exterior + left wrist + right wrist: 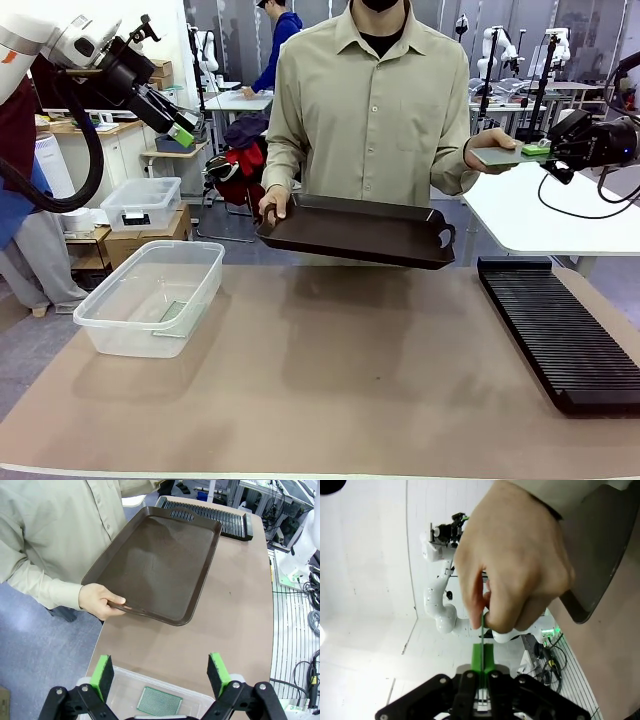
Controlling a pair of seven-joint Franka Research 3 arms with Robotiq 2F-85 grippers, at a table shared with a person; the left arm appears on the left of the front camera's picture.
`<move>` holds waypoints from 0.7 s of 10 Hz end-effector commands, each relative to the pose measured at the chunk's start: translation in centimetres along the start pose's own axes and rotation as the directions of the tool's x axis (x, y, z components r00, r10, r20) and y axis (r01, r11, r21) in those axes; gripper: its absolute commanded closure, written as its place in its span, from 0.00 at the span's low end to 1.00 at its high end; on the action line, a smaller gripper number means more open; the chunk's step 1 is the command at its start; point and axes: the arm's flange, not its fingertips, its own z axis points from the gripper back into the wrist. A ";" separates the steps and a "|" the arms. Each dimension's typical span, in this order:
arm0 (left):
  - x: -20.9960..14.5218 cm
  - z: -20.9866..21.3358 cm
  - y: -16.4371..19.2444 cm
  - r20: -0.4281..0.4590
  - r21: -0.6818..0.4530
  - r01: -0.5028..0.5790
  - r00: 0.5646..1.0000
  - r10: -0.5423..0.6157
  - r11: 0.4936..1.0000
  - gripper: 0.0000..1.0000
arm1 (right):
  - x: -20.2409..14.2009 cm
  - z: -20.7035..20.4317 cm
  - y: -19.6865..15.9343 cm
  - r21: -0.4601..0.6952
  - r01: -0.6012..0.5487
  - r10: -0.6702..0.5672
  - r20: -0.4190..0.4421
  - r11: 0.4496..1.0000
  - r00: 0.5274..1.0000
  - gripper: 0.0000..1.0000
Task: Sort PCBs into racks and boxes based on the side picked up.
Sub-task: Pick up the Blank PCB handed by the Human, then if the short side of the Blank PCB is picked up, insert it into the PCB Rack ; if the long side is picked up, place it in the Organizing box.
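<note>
Handover looks to be the step in hand: the right claw [553, 152] is clamped on one end of a board [500, 156], and the person's hand [490, 138] pinches the other end, so both have it; it hangs in the air beyond the far right corner of the table [340, 390], roughly level, its long axis running from hand to claw; in the right wrist view it shows edge-on, a thin line rising from the shut jaws; the rack [560, 335] lies below the claw and nearer the robot, along the table's right edge, its long axis running far to near, its slots across its width; the right arm is by far the nearer to it; if the rack is this board's place, I judge the hand must let go first, then the board be tipped on edge to meet a slot; the left claw [160, 674] stands wide with nothing in it, high over the tub [128, 338] at the table's left, where a second board [160, 701] lies flat on the bottom; the person's other hand [100, 601] holds a dark tray [350, 235], bare and tilted, above the far edge; the table top is a plain tan sheet, smooth; behind it stand a white table [540, 215] and a busy workroom
</note>
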 end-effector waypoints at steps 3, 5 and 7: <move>-0.1 -0.1 -0.1 -0.002 0.001 -0.001 1.000 0.001 1.000 0.00 | -0.1 -0.1 0.0 0.006 -0.025 0.025 -0.010 1.000 1.000 1.00; -0.1 -0.1 -0.1 -0.002 0.001 -0.001 1.000 0.001 1.000 0.00 | -0.1 -0.1 0.0 0.006 -0.025 0.025 -0.010 1.000 1.000 1.00; -0.1 -0.1 -0.1 -0.002 0.001 -0.001 1.000 0.001 1.000 0.00 | -0.1 -0.1 0.0 0.006 -0.025 0.025 -0.010 1.000 1.000 1.00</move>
